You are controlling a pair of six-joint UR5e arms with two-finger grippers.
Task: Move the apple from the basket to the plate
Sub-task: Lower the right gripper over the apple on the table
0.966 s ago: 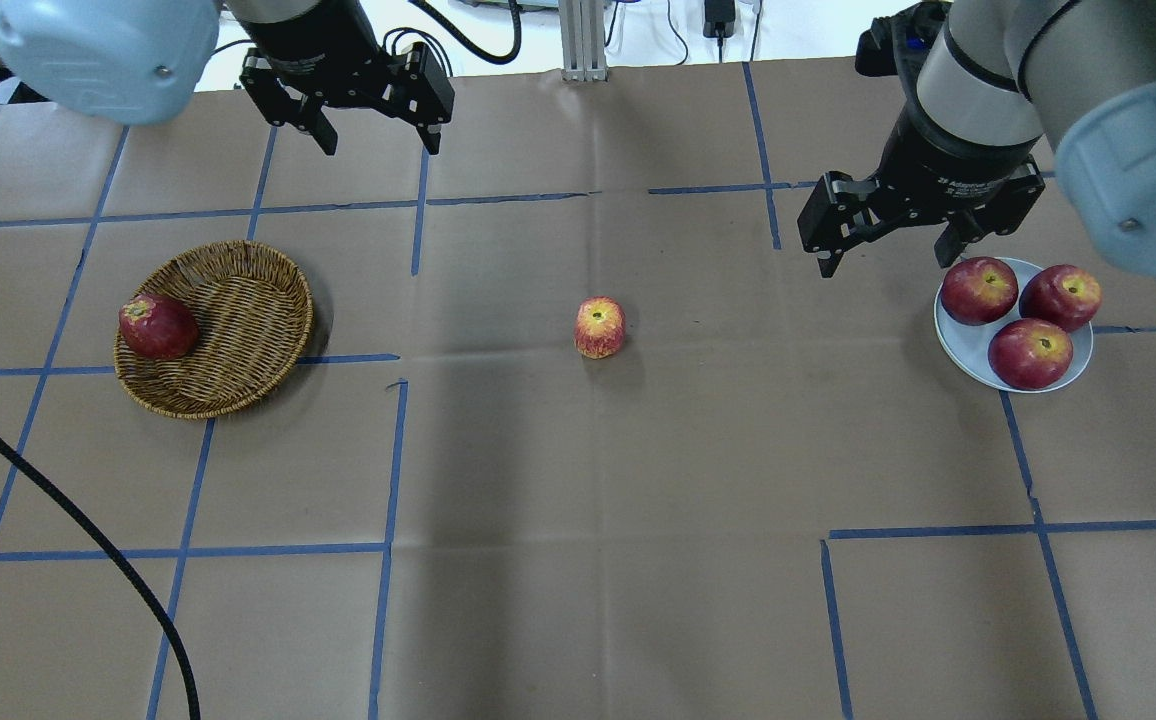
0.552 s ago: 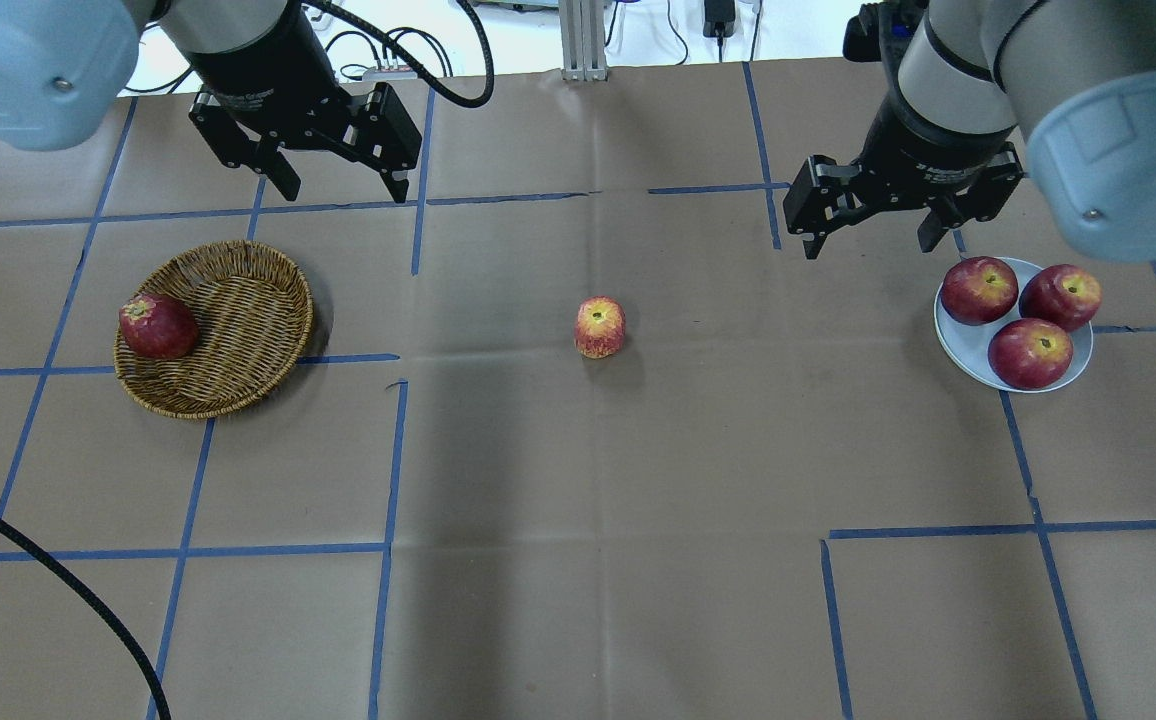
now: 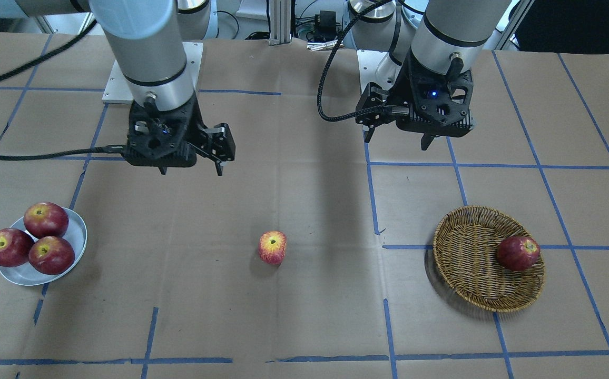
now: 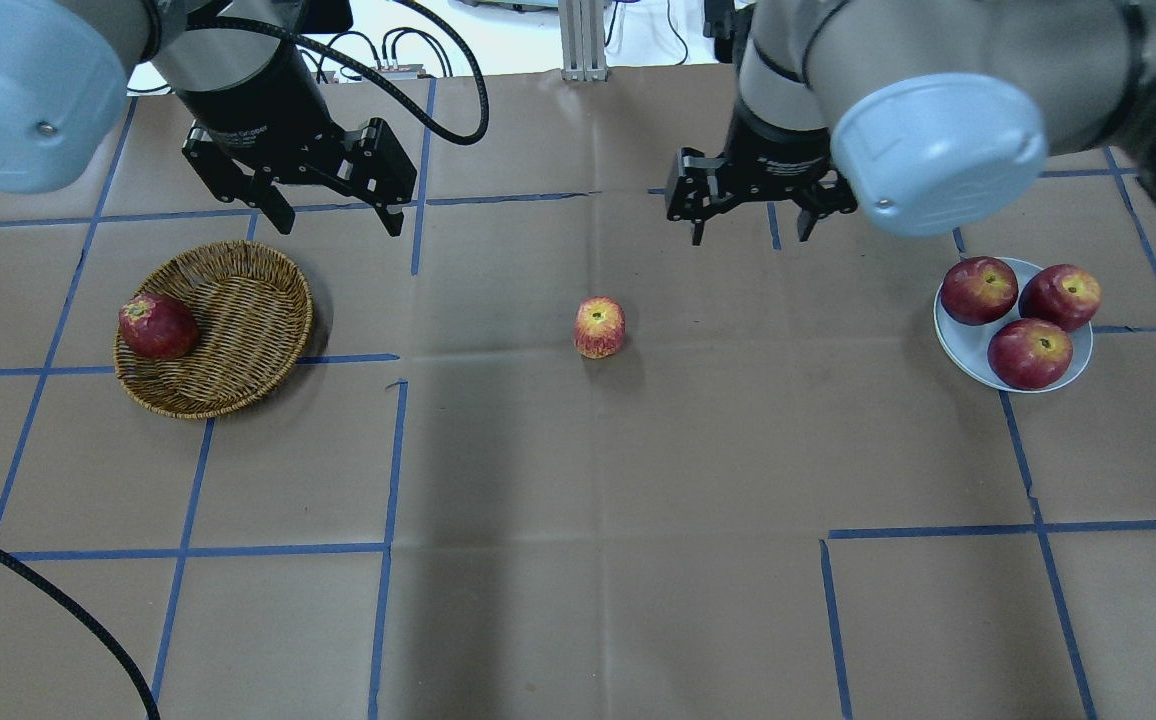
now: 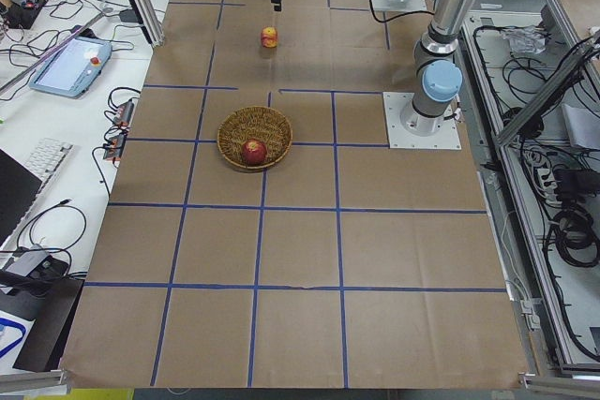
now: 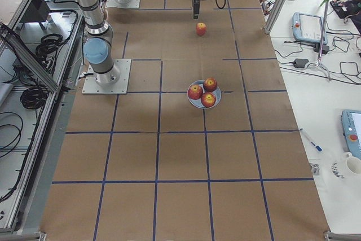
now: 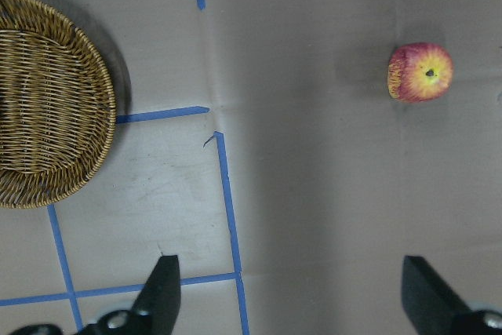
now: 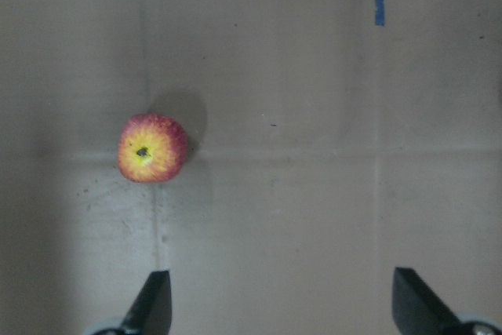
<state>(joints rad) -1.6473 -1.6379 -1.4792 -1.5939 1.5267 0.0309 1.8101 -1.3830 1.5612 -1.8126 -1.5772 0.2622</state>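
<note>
The pinkish-red apple [image 4: 599, 327] with a yellow top stands alone on the paper mid-table, outside the basket; it also shows in the front view [image 3: 273, 247] and both wrist views [image 7: 421, 72] [image 8: 151, 148]. The wicker basket [image 4: 238, 330] at the left holds one dark red apple [image 4: 157, 326]. The pale plate [image 4: 968, 355] at the right holds three dark red apples. My left gripper [image 4: 338, 225] is open and empty, hovering behind the basket. My right gripper [image 4: 750, 235] is open and empty, hovering behind and to the right of the streaked apple.
Brown paper with blue tape lines covers the table. A black cable [image 4: 58, 600] crosses the near left corner. An aluminium post [image 4: 583, 40] stands at the far edge.
My right gripper has moved left, away from the plate toward the table's middle. My left gripper has moved nearer, toward the basket. No apple has moved.
</note>
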